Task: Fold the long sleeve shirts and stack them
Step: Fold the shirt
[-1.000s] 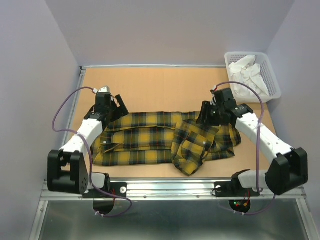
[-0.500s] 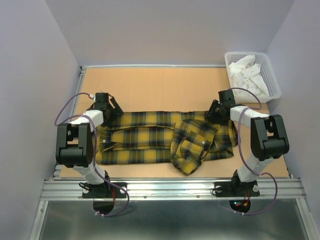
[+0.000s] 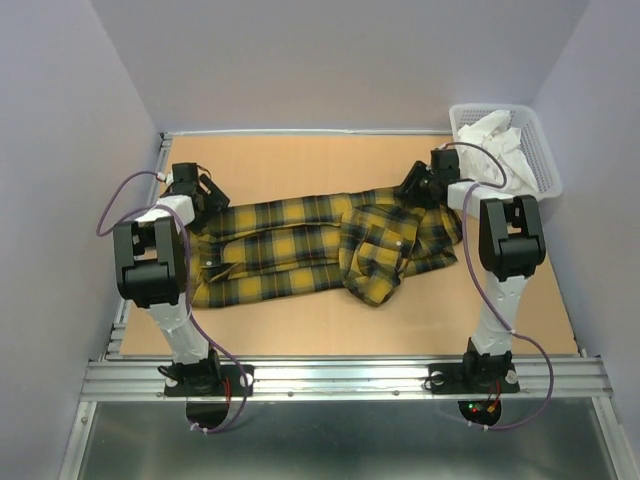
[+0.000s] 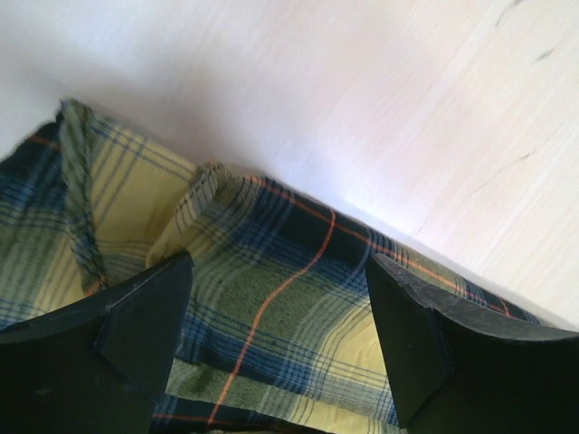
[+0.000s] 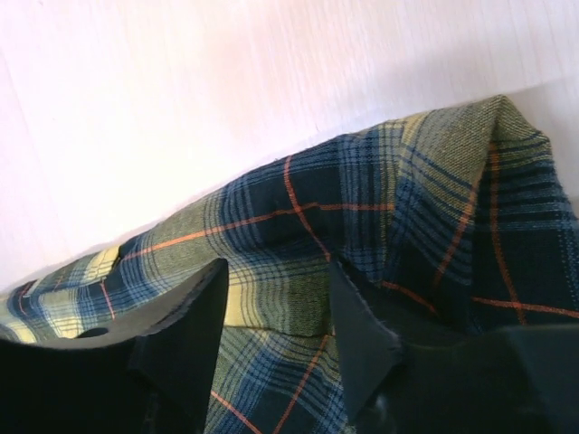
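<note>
On the table (image 3: 320, 165), one plaid shirt (image 3: 300, 250), one basket (image 3: 541, 160)

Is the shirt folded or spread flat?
Partly folded: the shirt lies as a long band, one flap doubled over near its right end.

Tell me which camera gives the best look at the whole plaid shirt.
The top external view. It shows the plaid shirt complete, spread sideways across the table with its right part folded over. The left and right wrist views each show only a close patch of plaid along an edge of the cloth, not its overall shape.
</note>
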You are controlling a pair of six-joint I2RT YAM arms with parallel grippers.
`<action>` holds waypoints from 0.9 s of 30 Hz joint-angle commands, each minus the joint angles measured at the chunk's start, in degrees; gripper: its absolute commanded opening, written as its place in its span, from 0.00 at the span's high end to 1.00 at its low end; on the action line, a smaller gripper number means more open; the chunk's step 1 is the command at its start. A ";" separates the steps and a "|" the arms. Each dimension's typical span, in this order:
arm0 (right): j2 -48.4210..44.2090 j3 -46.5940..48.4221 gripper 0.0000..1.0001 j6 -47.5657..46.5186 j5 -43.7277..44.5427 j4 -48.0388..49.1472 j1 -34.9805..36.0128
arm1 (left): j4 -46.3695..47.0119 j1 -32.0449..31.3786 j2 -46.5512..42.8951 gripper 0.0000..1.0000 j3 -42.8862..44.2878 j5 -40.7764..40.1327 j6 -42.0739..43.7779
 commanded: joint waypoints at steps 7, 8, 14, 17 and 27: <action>-12.14 -0.63 0.23 -7.95 0.91 -7.43 -0.57 | -5.39 -5.20 -11.62 0.01 4.75 -3.48 8.05; -14.09 -1.77 0.22 -8.48 1.34 -7.78 -0.57 | -5.31 -5.93 -13.02 0.01 4.66 -3.83 9.64; -29.37 -12.84 0.24 -8.49 0.13 -11.56 -0.66 | -4.96 -24.79 -21.99 0.02 2.91 -0.86 19.23; -33.52 -17.68 0.33 -7.09 -4.60 -12.53 -0.57 | -4.52 -31.30 -23.23 0.02 1.85 2.22 19.59; -43.63 -28.50 0.41 -4.62 -7.09 -13.85 -0.58 | -3.72 -48.28 -8.84 0.08 15.10 5.56 28.62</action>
